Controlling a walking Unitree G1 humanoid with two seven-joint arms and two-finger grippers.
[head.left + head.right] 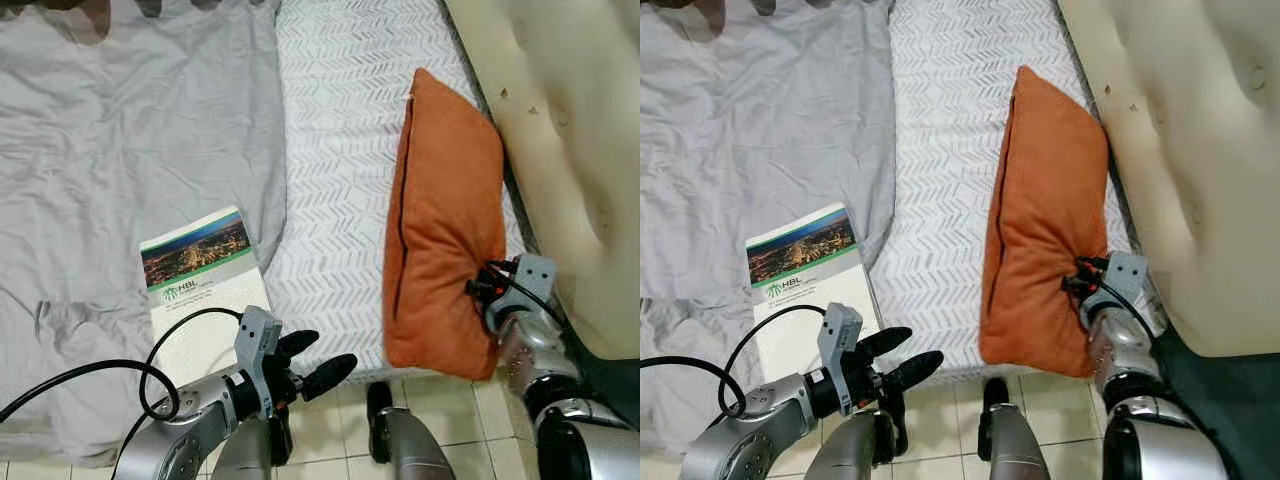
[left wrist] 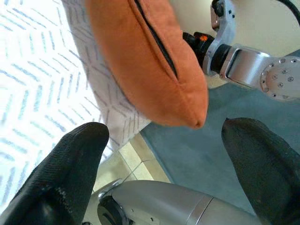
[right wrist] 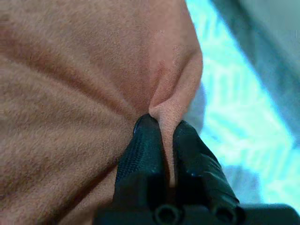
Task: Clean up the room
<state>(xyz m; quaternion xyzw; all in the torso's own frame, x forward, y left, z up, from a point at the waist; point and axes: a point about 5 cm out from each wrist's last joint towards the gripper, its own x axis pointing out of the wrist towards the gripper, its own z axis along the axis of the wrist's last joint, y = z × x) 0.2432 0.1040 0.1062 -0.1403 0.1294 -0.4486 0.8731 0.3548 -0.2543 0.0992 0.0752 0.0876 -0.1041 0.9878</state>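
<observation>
An orange cushion (image 1: 445,225) lies nearly flat on the patterned mattress (image 1: 335,150), beside the cream headboard (image 1: 570,130). My right gripper (image 3: 168,136) is shut on a pinched fold of the cushion's fabric near its lower right corner (image 1: 1075,290). My left gripper (image 1: 318,362) hovers open over the mattress's front edge, to the cushion's left, with nothing between its fingers (image 2: 70,168). A booklet with a city photo (image 1: 205,285) lies on the bed near the left arm.
A rumpled grey sheet (image 1: 120,150) covers the left part of the bed. Tiled floor (image 1: 450,420) runs along the front edge, and a teal mat (image 2: 187,154) lies by the headboard side. My own legs (image 1: 400,440) show at the bottom.
</observation>
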